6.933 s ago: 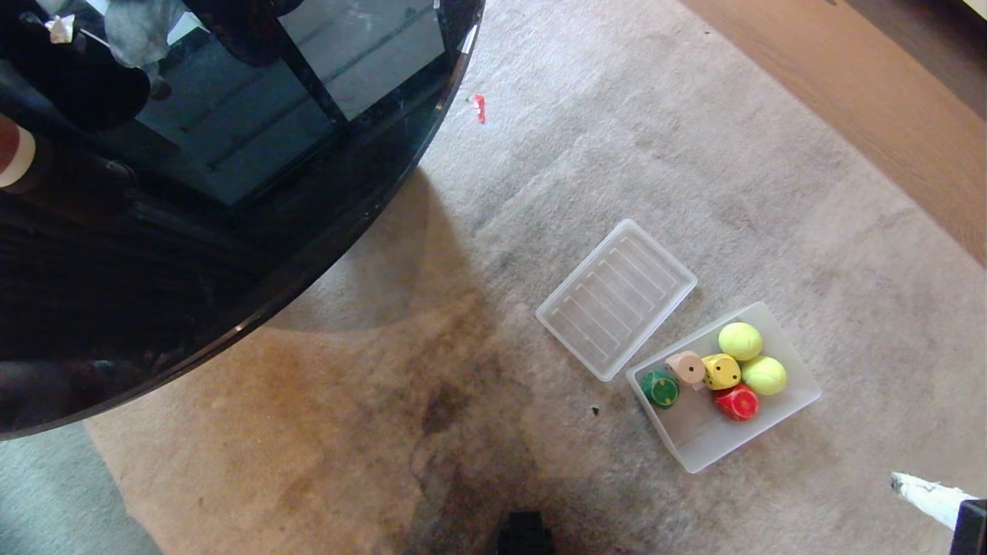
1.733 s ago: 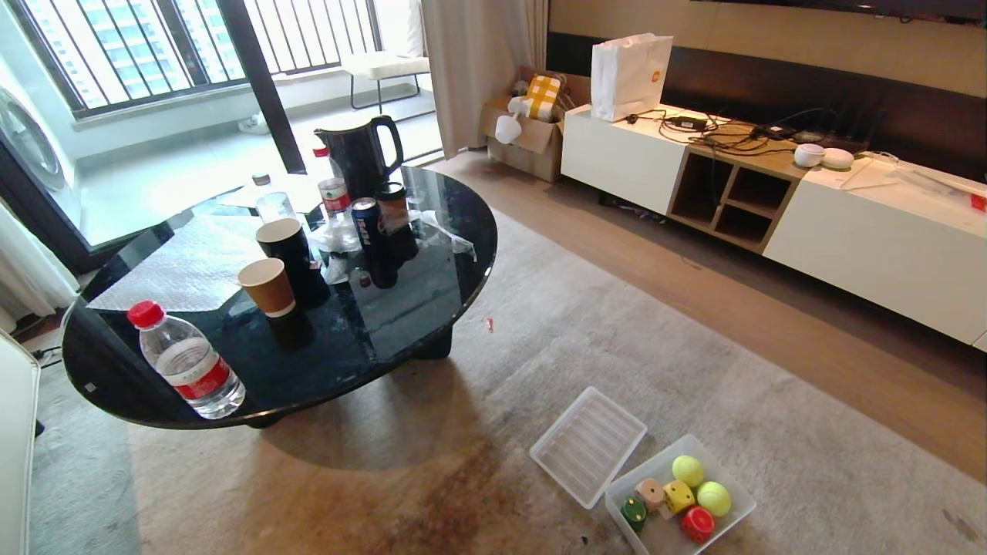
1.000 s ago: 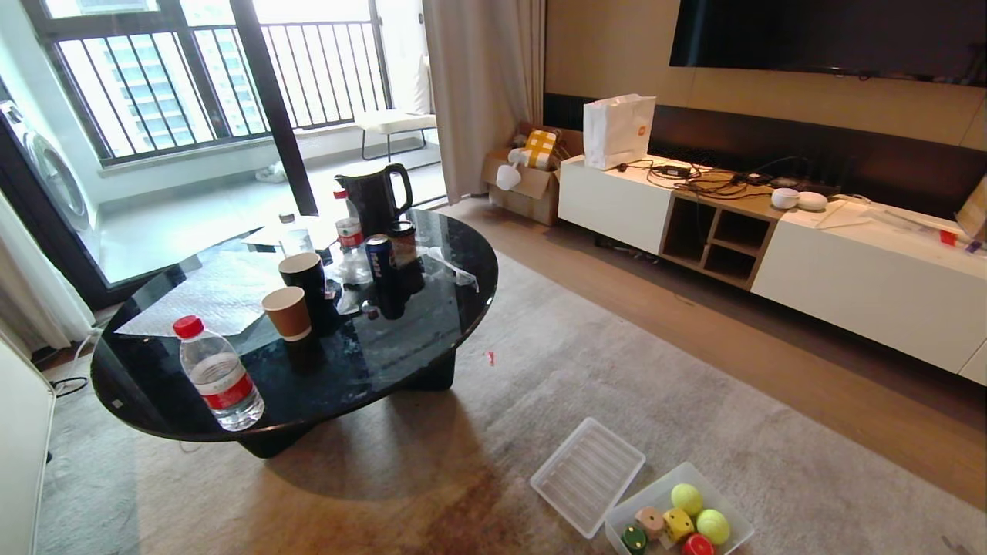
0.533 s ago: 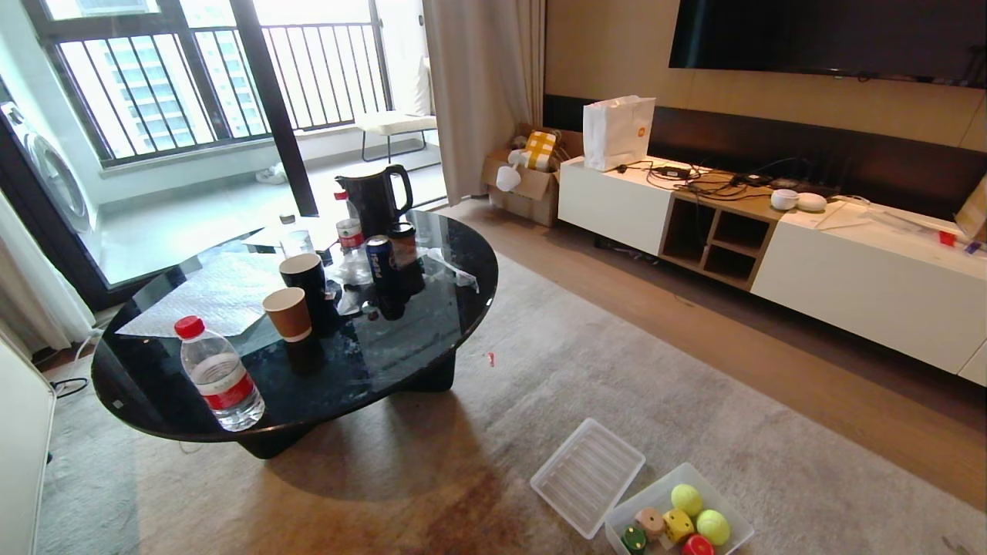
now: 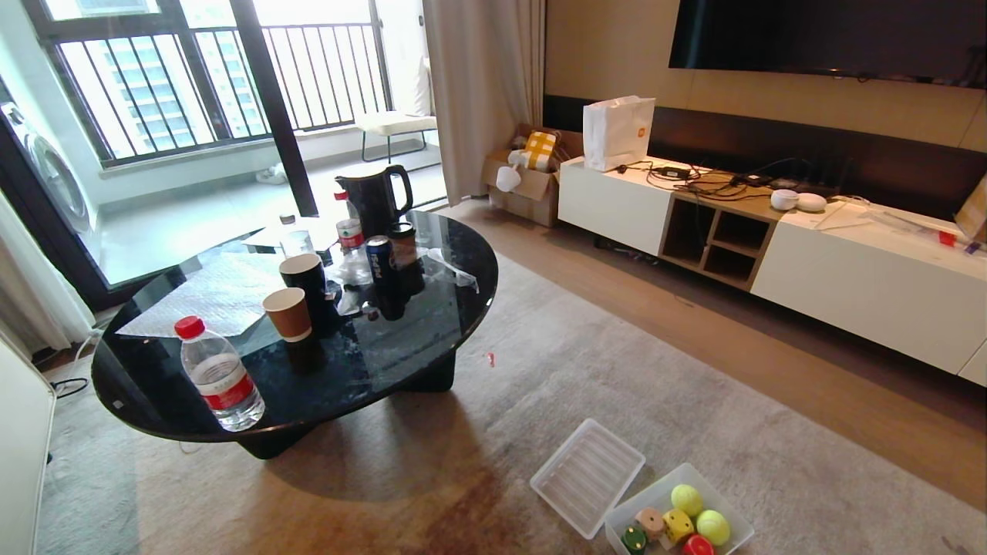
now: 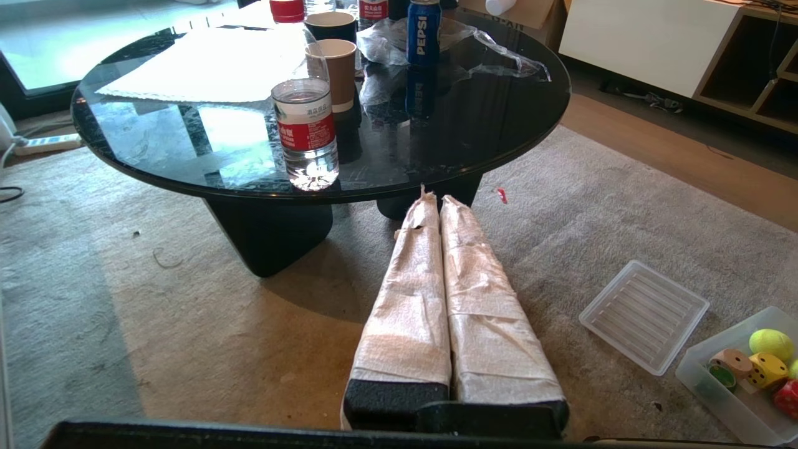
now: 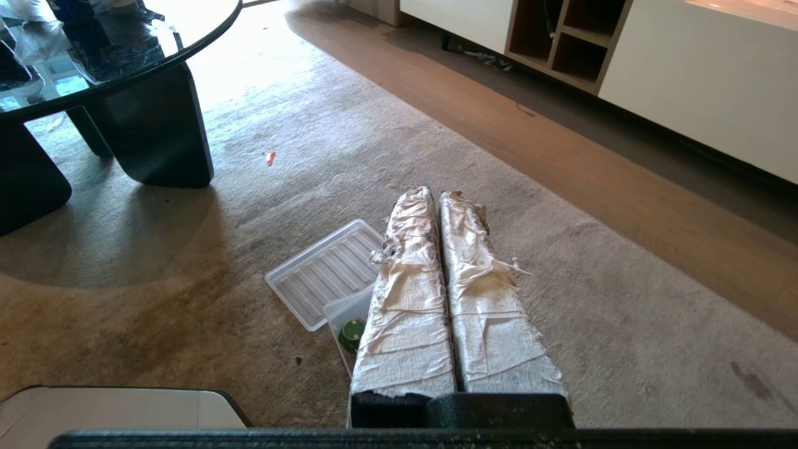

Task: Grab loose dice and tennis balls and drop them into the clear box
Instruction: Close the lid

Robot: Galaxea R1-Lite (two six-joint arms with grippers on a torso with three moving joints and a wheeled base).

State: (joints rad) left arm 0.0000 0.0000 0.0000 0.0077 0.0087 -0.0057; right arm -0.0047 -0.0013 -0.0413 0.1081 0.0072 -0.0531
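A living room with a balcony door at eleven o'clock and a long white cabinet (image 5: 864,285) running toward three o'clock spreads out above a grey rug (image 5: 694,385) that covers most of the floor. On the rug at nine o'clock stands a round black glass worktop (image 5: 432,331) carrying a water bottle (image 5: 218,376), paper cups, a blue can (image 5: 378,258) and a black kettle (image 5: 373,196). Low at five o'clock in the head view lies the clear box (image 5: 732,518) on the rug, partly cut off by the picture's edge, with a flat ribbed lid (image 5: 587,475) just beside it toward the worktop. Inside the box sit the two tennis balls (image 5: 687,499) side by side on the far side, and the dice (image 5: 678,525): tan, yellow, green and red, crowded close together. No dice or balls show loose on the rug. The left hand (image 6: 434,198) hangs above the rug near the worktop's foot, its two cloth-wrapped fingers pressed together with nothing between them. The right hand (image 7: 436,194) hangs over the box and lid, its wrapped fingers likewise closed flat against each other and empty.
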